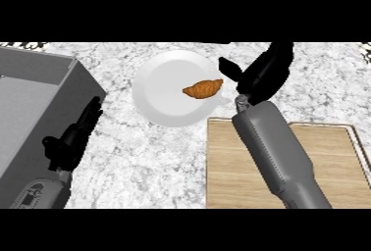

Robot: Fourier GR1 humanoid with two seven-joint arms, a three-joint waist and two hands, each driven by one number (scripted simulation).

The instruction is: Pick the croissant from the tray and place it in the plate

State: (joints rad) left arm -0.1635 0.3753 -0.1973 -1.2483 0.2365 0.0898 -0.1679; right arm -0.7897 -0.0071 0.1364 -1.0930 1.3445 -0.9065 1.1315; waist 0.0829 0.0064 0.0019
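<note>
We are finding the croissant [203,88] lying on the white plate [163,105], toward its right-hand part, apart from the wooden tray [239,166] that sits below it on the marble surface [152,162]. The right hand [262,73] is hovering just beside the plate's right rim, its fingers spread and holding nothing; the thumb is pointing back toward the croissant without, as far as we can judge, touching it. The left hand [72,139] is resting open at the view's left, beside the grey box [43,88].

We are judging the placement as essentially made, so the remaining risks are lying in the withdrawal. The thumb is sitting close to the croissant, and a sideways sweep could be nudging it toward the rim or off the plate. The right forearm [279,152] is crossing the tray's upper left corner and passing near the plate's edge; a low retreat could be catching either and shifting the plate. We are recommending a lift straight up before any lateral move. We cannot tell how high the hand is standing above the surface.
</note>
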